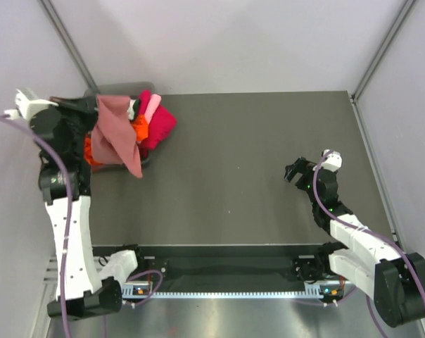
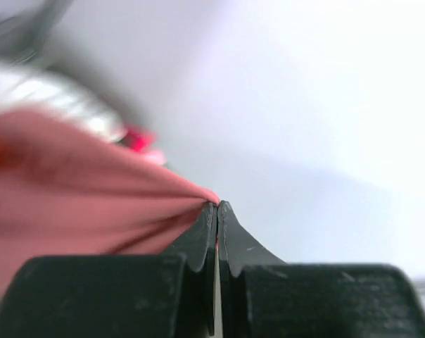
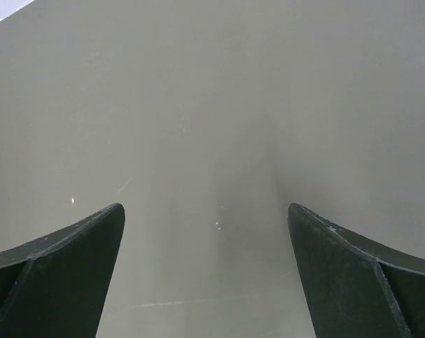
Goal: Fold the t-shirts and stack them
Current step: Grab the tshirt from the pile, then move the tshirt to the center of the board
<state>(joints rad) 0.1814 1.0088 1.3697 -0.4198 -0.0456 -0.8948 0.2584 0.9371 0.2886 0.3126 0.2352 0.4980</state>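
My left gripper (image 1: 94, 105) is raised at the table's far left corner and shut on a dusty salmon-pink t-shirt (image 1: 117, 134), which hangs down from it over the pile. In the left wrist view the jaws (image 2: 217, 204) are closed with the pink cloth (image 2: 79, 197) pinched at their tips. Under it lies a pile of t-shirts: magenta (image 1: 160, 127), light pink (image 1: 152, 105), orange (image 1: 93, 151). My right gripper (image 1: 295, 171) is open and empty, low over bare table at the right; its fingers (image 3: 72, 267) stand wide apart.
The pile sits in a dark bin (image 1: 121, 90) at the far left corner. The grey table (image 1: 240, 162) is walled by white panels. A rail (image 1: 219, 289) runs along the near edge between the arm bases.
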